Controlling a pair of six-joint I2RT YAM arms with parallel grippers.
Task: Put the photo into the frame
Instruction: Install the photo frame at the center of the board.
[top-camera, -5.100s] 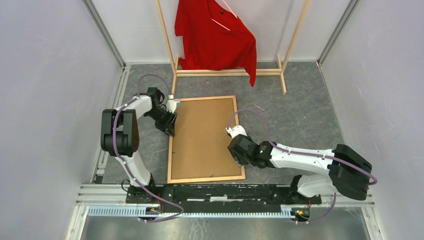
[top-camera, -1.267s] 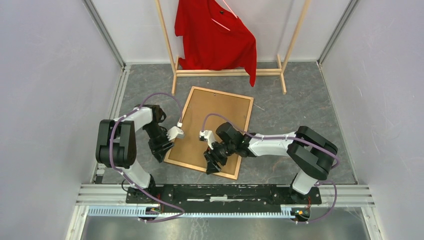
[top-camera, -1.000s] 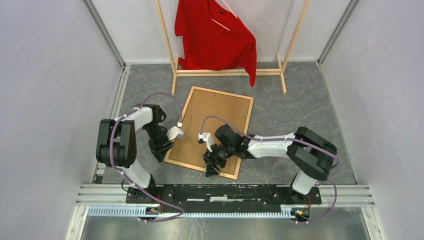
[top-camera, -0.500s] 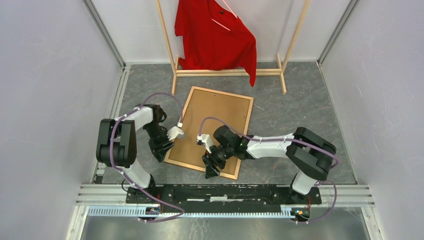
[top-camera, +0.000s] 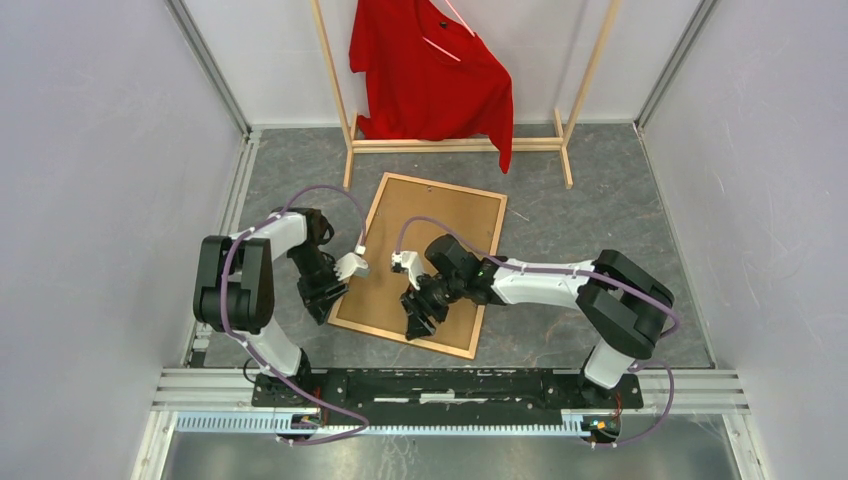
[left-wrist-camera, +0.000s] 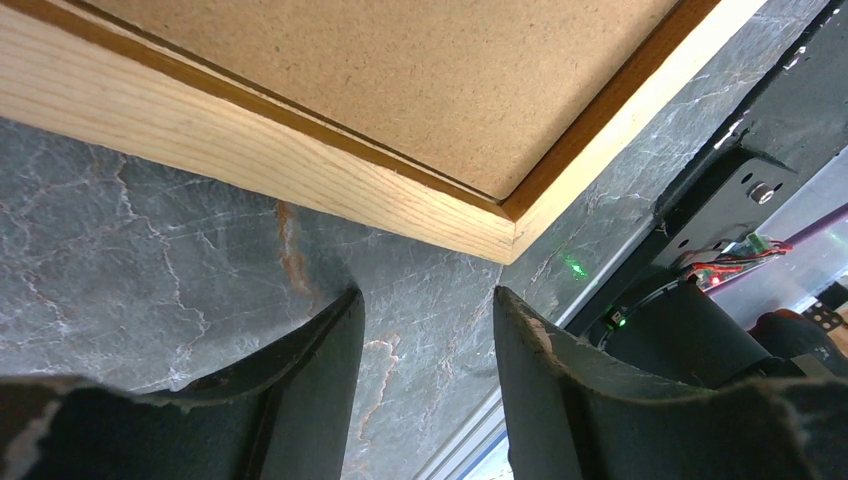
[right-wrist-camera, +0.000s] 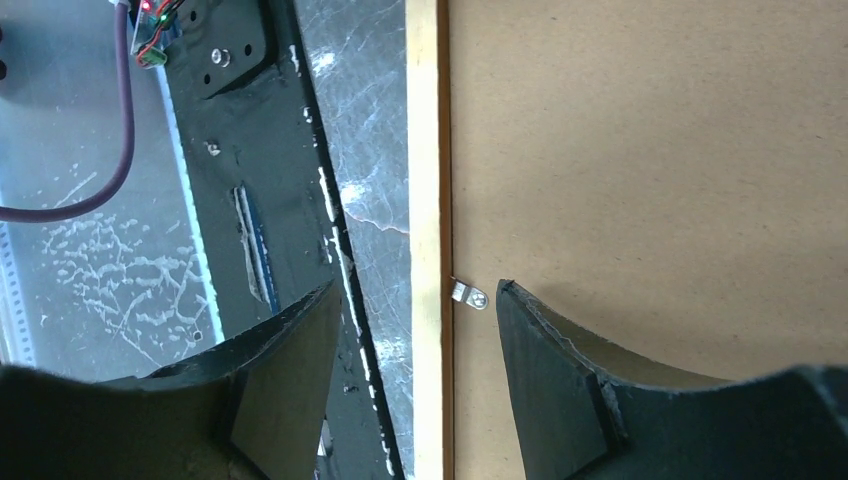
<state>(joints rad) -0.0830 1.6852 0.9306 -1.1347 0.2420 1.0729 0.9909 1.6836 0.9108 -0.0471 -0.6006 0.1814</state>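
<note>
Top external view first, and I've got the grey stone-look worktop (top-camera: 600, 230) filling the cell. At the far side stands a pale wooden clothes rack (top-camera: 455, 145) with a red shirt (top-camera: 430, 75) hanging on it.

Next down in size is the frame (top-camera: 445, 186). It lies flat on the worktop in front of the rack, turned so its far end leans to the right. A brown board (top-camera: 435, 225) fills it, back side up.

Now the arms. My left arm (top-camera: 250, 270) reaches in from the left and ends low at the frame's near left corner. My right arm (top-camera: 560, 280) stretches across from the right, over the board, down to the frame's near rail.

On the left wrist camera, the left jaws are parted a moderate way with nothing between them but bare worktop. Their tips sit just beside that wooden corner and apart from it.

On the right wrist camera, the right jaws are spread wide and empty over the near rail. The rail and the board's edge show in the gap. I cannot tell whether the tips touch the wood.

Smallest of all is a little metal clip (right-wrist-camera: 468, 294). It sits at the inner edge of the rail between the right jaws, lying on the board.
</note>
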